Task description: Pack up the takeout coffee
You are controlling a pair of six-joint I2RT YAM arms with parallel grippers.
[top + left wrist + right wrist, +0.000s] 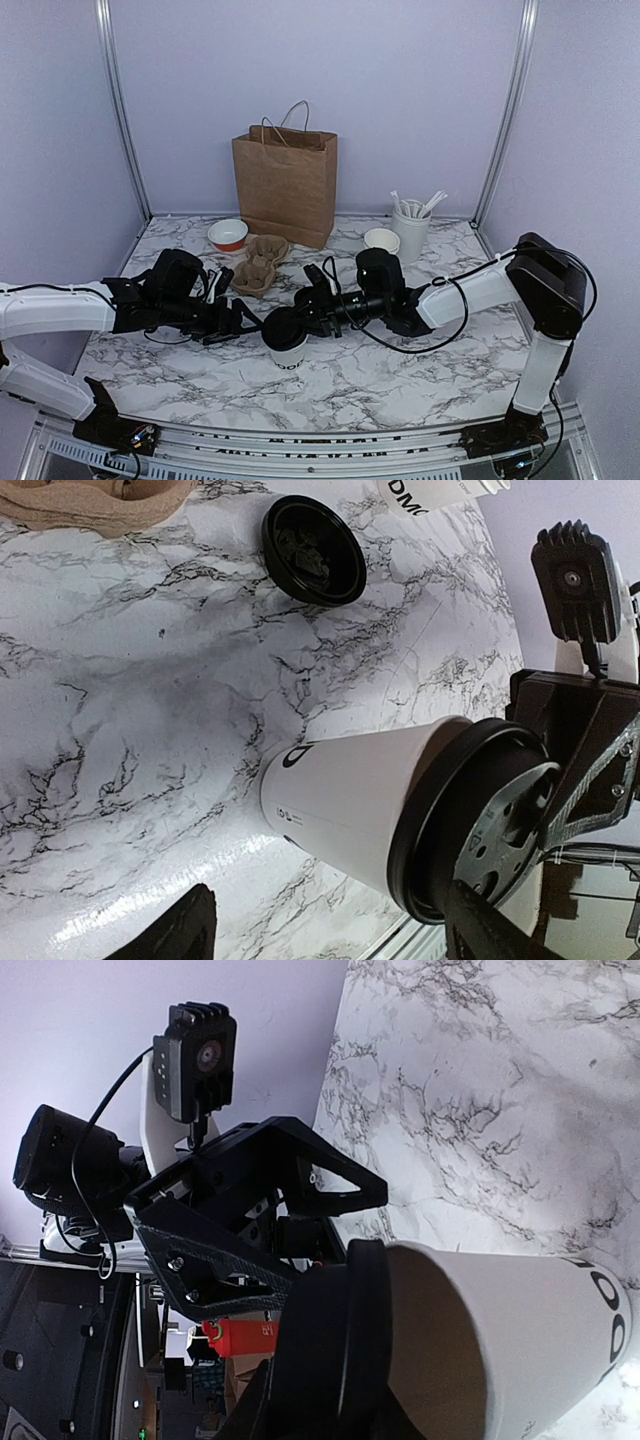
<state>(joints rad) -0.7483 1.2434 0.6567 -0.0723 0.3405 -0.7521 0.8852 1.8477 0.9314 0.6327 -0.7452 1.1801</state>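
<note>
The white paper cup (289, 354) with dark lettering stands near the table's middle front, the black lid (284, 327) held tilted at its rim. My right gripper (308, 312) reaches in from the right and is shut on the lid's edge; in the right wrist view its dark fingers (335, 1380) cover the lid (368, 1300) above the cup (510, 1350). My left gripper (243, 322) is just left of the cup and open. In the left wrist view its fingertips (185, 935) stand wide apart, with the cup (350, 805) and lid (440, 820) beyond them, untouched.
A brown paper bag (287, 185) stands at the back. The pulp cup carrier (258, 265), a red-and-white bowl (228, 235), a cup of stirrers (411, 232) and a small white cup (381, 240) lie behind the arms. A second black lid (313, 550) lies on the marble.
</note>
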